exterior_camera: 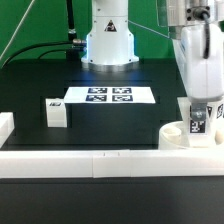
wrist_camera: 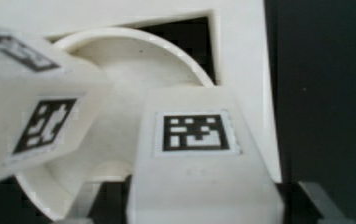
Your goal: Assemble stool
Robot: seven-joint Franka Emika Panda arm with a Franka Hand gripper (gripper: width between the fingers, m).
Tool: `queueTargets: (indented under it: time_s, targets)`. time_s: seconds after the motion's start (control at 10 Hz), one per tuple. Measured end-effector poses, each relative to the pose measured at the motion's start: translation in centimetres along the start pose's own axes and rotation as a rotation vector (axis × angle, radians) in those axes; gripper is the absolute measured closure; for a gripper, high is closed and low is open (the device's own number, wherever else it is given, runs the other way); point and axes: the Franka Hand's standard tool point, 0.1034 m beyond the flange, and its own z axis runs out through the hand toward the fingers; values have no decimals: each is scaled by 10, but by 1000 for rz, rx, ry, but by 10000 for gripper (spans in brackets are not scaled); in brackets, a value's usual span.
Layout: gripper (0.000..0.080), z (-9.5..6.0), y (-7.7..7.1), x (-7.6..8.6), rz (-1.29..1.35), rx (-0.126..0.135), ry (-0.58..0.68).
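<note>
The round white seat (exterior_camera: 178, 133) lies in the corner of the rails at the exterior view's right. My gripper (exterior_camera: 200, 118) is shut on a white tagged leg (exterior_camera: 197, 121) and holds it upright over the seat. In the wrist view the held leg (wrist_camera: 196, 135) fills the gap between my fingers (wrist_camera: 317, 205), with the seat (wrist_camera: 139, 65) beyond it. A second tagged leg (wrist_camera: 33, 110) stands close beside the held one at the seat. A third leg (exterior_camera: 57, 113) lies loose on the table at the exterior view's left.
The marker board (exterior_camera: 110, 95) lies in the middle of the black table. White border rails (exterior_camera: 80, 160) run along the front edge. A white block (exterior_camera: 5, 125) shows at the exterior view's left edge. The robot base (exterior_camera: 108, 40) stands at the back.
</note>
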Motion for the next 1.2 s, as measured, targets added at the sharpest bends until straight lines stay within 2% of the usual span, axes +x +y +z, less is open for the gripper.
queueTargets:
  time_s: [0.2, 0.3, 0.4, 0.6, 0.7, 0.8, 0.9, 1.1, 1.2]
  targets:
    - [463, 1, 3, -6, 284, -8, -9]
    - [463, 2, 5, -12, 312, -8, -25]
    - [463, 3, 5, -16, 351, 10, -40]
    - [463, 3, 7, -28, 390, 83, -55]
    - [463, 3, 9, -32, 360, 93, -46]
    - [463, 3, 10, -31, 333, 94, -37]
    - [463, 3, 12, -30, 321, 77, -32]
    - [463, 3, 12, -30, 282, 79, -30]
    - [278, 3, 12, -30, 264, 79, -29]
